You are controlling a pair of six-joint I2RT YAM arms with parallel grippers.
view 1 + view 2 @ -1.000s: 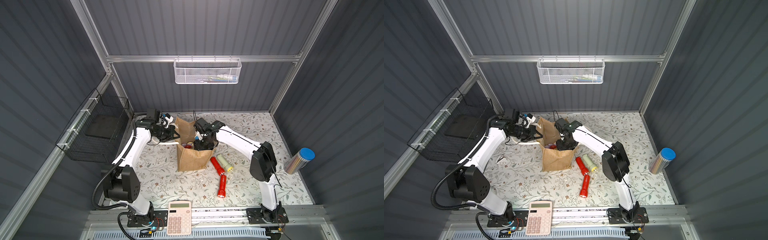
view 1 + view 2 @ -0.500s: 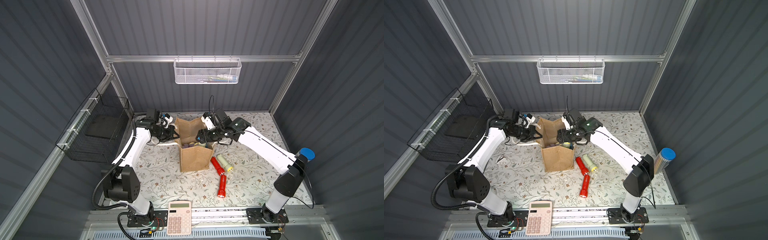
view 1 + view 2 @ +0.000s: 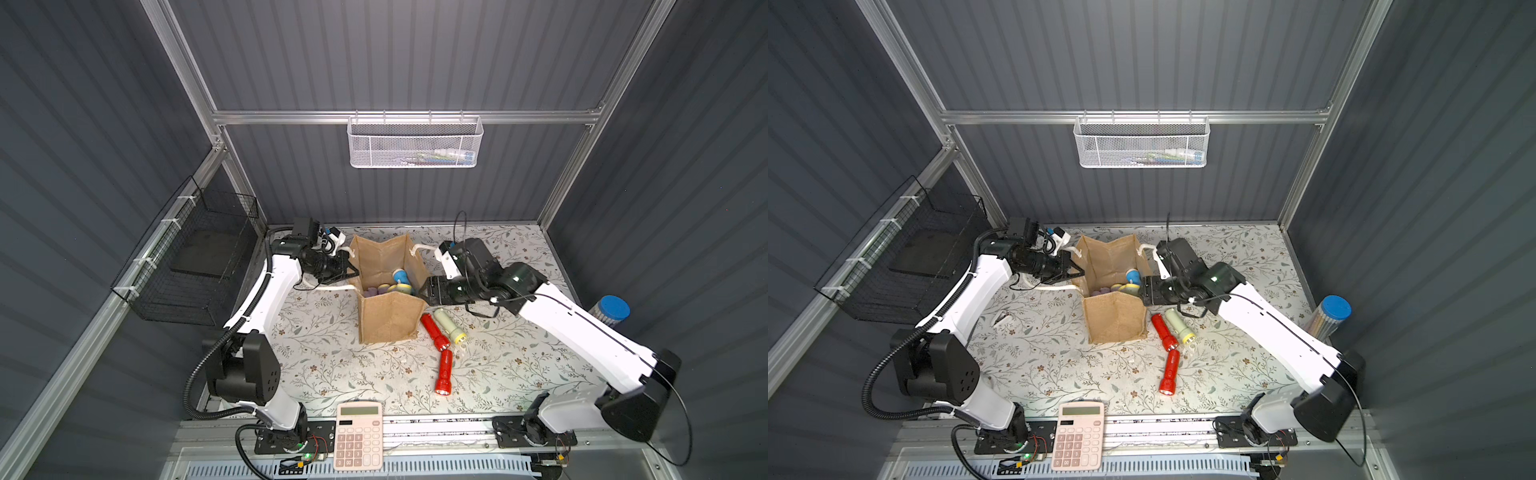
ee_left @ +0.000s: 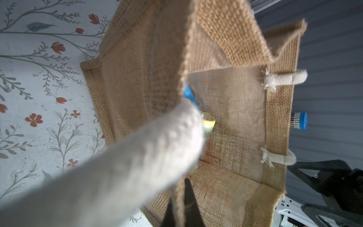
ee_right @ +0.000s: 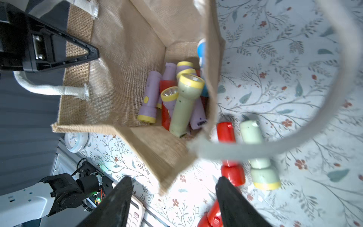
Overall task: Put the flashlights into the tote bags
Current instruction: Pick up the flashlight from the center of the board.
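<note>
The tote bag [image 3: 388, 322] is stood open at the middle of the floral table [image 3: 332, 365]. Its left wall is pinched at the rim by the left gripper [image 3: 349, 272], whose jaws are clamped together on the jute. In the left wrist view the rim is seen running between the two dark fingers [image 4: 191, 206].

The right gripper [image 3: 424, 291] is held just beside the bag's right wall. Its jaws are spread apart and nothing is gripped between them.

Inside the bag a heap of flashlights [image 5: 184, 102] is shown in the right wrist view, with lilac, pale green, red and blue bodies piled toward the right wall.

Three more are left on the table, outside the bag and to its right. A red flashlight [image 3: 434, 332] is laid just beside the bag's near right corner. A pale green flashlight [image 3: 449, 326] is set alongside it on the right. A second red flashlight [image 3: 444, 371] is placed nearer still.

The first two are found just to the near side of the parted right jaws, on the table below them and not between them. A calculator [image 3: 359, 434] is seen at the near edge.
</note>
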